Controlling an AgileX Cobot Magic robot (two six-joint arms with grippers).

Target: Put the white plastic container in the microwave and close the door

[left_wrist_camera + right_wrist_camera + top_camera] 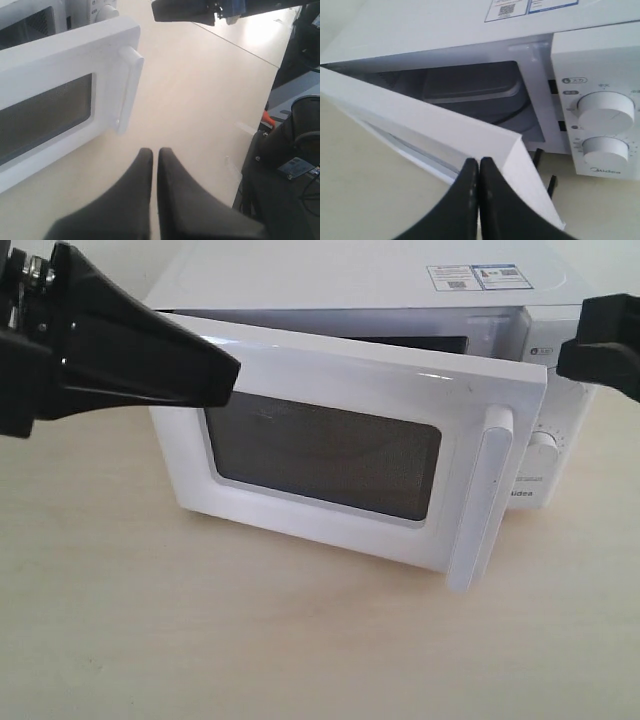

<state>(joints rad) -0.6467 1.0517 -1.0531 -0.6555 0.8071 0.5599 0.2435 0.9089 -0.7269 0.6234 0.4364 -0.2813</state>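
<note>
The white microwave stands on the table with its door partly ajar. The door's bar handle is at its free edge. Through the gap, the white plastic container sits inside the cavity, looking grey in the shade. My left gripper is shut and empty, with its tip by the outer face of the door near the hinge side. In its wrist view the left gripper hangs over bare table beside the door. My right gripper is shut and empty, just to the right of the door's free edge.
Two round dials sit on the control panel right of the cavity. Stickers lie on the microwave's top. The pale table extends in front. Dark equipment stands past the table edge.
</note>
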